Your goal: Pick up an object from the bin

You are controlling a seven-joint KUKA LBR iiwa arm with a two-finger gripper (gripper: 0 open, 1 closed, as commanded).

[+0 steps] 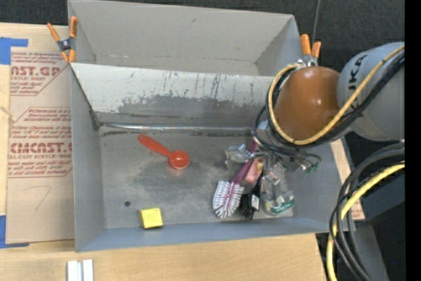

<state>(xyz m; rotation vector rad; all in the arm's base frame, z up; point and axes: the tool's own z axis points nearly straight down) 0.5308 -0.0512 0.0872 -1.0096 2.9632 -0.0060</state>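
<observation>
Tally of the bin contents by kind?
Red spoon: 1
Yellow block: 1
Purple-and-white brush: 1
Black brush-like thing: 1
Clear thing with green edge: 1
Total: at least 5 that can be told apart; more may lie hidden under the arm.

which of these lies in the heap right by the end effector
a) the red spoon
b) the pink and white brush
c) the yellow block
b: the pink and white brush lies in the heap just below the end effector at the right of the bin, while the red spoon and the yellow block lie apart on the floor to the left.
</observation>
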